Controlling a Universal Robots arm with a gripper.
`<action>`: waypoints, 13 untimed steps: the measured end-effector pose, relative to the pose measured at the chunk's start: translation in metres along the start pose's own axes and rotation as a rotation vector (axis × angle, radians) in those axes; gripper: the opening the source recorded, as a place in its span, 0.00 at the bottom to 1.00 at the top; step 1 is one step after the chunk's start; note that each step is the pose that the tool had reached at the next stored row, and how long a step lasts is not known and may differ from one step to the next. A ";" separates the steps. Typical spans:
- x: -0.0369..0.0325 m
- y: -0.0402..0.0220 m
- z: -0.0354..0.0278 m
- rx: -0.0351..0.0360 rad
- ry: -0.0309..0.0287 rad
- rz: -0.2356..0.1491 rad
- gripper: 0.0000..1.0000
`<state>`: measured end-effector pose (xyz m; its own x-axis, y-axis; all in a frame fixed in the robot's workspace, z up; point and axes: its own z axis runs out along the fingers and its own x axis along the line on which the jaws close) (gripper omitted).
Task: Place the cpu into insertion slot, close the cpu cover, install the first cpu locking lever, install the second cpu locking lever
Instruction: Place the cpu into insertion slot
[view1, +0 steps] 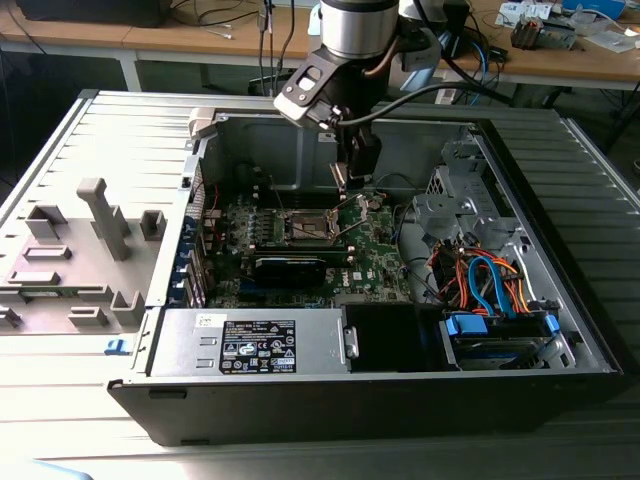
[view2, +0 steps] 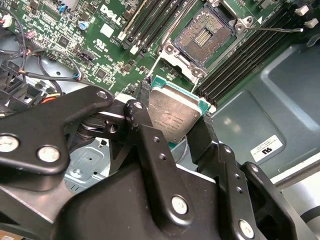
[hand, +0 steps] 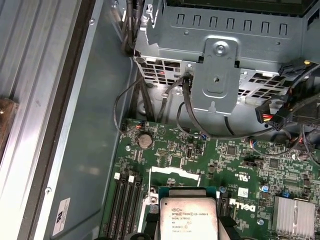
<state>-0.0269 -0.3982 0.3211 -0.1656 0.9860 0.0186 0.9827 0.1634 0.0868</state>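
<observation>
My gripper (view2: 172, 120) is shut on the cpu (view2: 173, 114), a silvery square chip with a green edge, clamped by its sides between the black fingers (view2: 141, 116). The first wrist view shows the cpu (hand: 187, 218) face-on over the green board. In the exterior view the gripper (view1: 350, 185) hangs just above the board, slightly to the right of the insertion slot (view1: 308, 226). The insertion slot (view2: 205, 34) lies uncovered, its dark pin field showing. The cpu cover (view2: 178, 61) is swung open beside the slot. A thin locking lever (view2: 277, 29) sticks out from the slot's corner.
The open computer case (view1: 560, 330) holds the green motherboard (view1: 385, 255), memory slots (view2: 235, 70), a long black card (view1: 290, 268), a power supply (view1: 250, 345) and coloured cables (view1: 490, 280). A metal drive cage (hand: 220, 75) rises near the arm. A grey fixture (view1: 80, 250) sits at the exterior view's left.
</observation>
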 end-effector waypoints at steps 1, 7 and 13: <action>0.0000 0.0000 0.0000 0.0000 -0.0002 0.003 0.55; 0.0000 0.0000 0.0003 -0.0002 -0.0015 0.016 0.55; 0.0000 0.0000 0.0007 -0.0006 -0.0029 0.033 0.55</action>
<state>-0.0269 -0.3981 0.3204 -0.1324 0.9910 0.0186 0.9877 0.1303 0.0868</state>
